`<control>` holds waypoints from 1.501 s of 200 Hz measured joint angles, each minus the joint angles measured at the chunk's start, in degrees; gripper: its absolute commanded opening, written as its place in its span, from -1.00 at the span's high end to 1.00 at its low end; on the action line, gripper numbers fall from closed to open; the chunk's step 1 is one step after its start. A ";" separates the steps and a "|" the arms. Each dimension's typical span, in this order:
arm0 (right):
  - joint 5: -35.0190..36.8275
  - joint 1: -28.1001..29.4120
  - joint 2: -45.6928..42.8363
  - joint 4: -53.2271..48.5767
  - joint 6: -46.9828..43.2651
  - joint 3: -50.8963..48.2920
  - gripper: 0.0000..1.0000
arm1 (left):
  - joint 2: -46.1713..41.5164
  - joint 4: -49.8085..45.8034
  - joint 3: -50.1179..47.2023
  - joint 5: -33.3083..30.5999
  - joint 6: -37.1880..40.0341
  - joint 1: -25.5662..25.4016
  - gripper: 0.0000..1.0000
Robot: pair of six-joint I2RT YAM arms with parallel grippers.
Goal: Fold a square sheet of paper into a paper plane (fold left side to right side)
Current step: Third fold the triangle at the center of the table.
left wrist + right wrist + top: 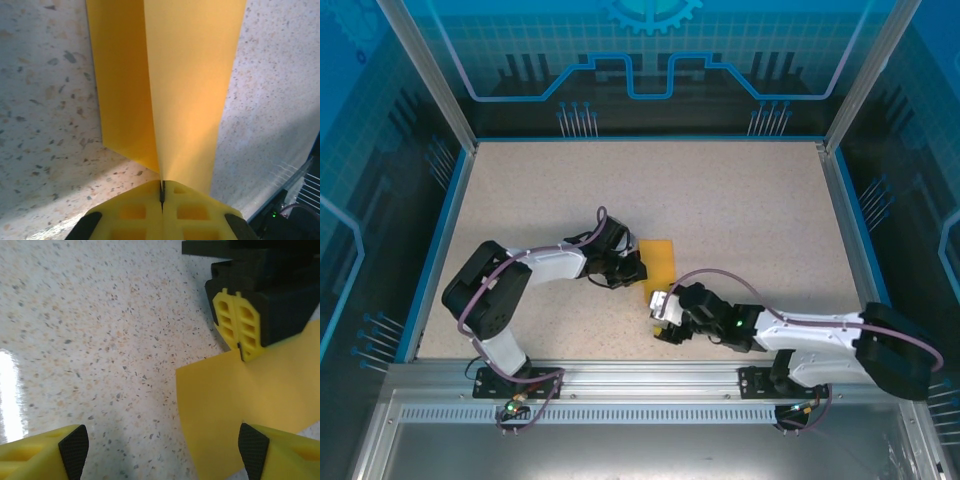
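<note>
While the square sheet of paper lies on the table, its edge is pinched by the left gripper; the right gripper is held spread wide nearby.

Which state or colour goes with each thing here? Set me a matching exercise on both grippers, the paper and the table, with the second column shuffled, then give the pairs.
Column one:
1. left gripper
2. right gripper
3. square sheet of paper
4. table

Column two:
A. speckled beige
B. open, fingers wide apart
C. plain orange-yellow
D. shut on an edge of the sheet

Pairs: 1-D, 2-B, 3-C, 4-A
</note>
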 measured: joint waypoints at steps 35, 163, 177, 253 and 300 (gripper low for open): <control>4.63 1.36 9.27 6.16 -2.47 2.25 -0.55 | 0.00 1.42 -0.24 1.55 -0.55 0.00 0.97; 11.72 1.36 16.13 11.80 -2.64 5.51 0.60 | -0.02 2.36 -1.14 2.34 -1.22 0.00 0.97; 11.98 1.31 15.39 11.10 -2.19 5.25 0.83 | -0.02 2.34 -1.14 2.34 -1.20 0.00 0.97; 6.82 -1.05 11.32 4.28 1.55 4.92 1.00 | -2.27 -2.51 -1.11 2.16 2.23 0.83 0.24; -1.07 -4.74 10.51 -0.72 4.94 5.49 1.00 | -6.08 -10.14 1.88 0.83 7.34 3.34 0.46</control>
